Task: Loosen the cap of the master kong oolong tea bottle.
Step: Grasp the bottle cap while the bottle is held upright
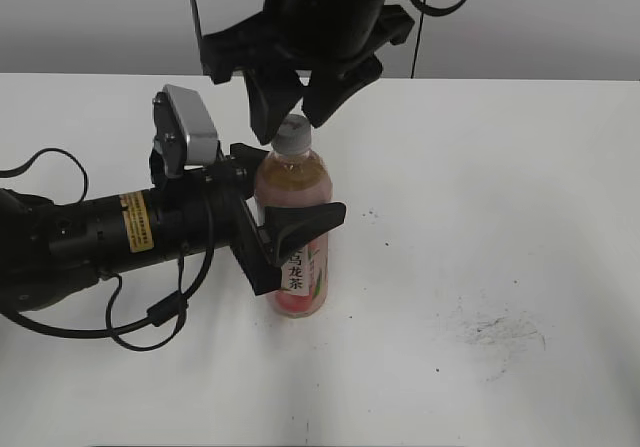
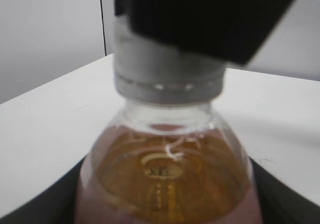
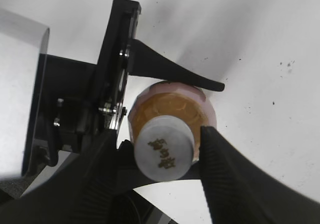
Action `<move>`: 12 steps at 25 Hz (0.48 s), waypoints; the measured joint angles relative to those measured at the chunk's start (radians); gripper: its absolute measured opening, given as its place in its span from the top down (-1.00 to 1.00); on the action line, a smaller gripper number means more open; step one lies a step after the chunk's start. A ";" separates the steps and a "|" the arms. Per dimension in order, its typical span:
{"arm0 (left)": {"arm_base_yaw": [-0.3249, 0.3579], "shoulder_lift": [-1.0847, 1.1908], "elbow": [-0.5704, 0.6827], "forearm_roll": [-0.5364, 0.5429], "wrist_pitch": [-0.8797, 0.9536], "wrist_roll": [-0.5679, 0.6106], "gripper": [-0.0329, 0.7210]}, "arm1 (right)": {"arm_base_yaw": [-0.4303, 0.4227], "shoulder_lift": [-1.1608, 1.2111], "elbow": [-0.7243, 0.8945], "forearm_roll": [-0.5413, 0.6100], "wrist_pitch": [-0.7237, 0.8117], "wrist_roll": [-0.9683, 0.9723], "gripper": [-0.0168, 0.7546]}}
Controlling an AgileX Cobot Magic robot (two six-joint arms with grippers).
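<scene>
The master kong oolong tea bottle (image 1: 296, 179) stands upright on the white table, amber-pink tea inside, pink label low down. My left gripper (image 1: 300, 195) reaches in from the left and is shut on the bottle's body, one finger (image 3: 175, 76) pressed to each side. The white cap (image 1: 293, 134) is on the neck. My right gripper (image 1: 295, 119) hangs down from above with a finger on either side of the cap (image 3: 164, 150); a thin gap shows beside the right fingertip (image 3: 212, 144), so it stands open. In the left wrist view the bottle shoulder (image 2: 165, 174) fills the frame, and a black finger (image 2: 210, 18) covers the cap (image 2: 165, 78) top.
The table (image 1: 520, 187) is white with a grey wall behind. A patch of dark scuff marks (image 1: 500, 329) lies at the front right. A black cable (image 1: 150, 319) loops under the left arm at the front left.
</scene>
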 joint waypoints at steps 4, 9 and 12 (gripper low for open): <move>0.000 0.000 0.000 0.000 0.000 0.000 -0.27 | 0.000 0.009 0.000 0.000 0.000 0.000 -0.07; 0.000 0.000 0.000 0.000 0.000 0.000 -0.27 | 0.000 0.012 0.000 0.000 0.000 -0.001 -0.04; 0.000 0.000 0.000 0.000 0.000 0.000 -0.27 | 0.000 0.012 0.000 -0.005 0.001 -0.001 0.20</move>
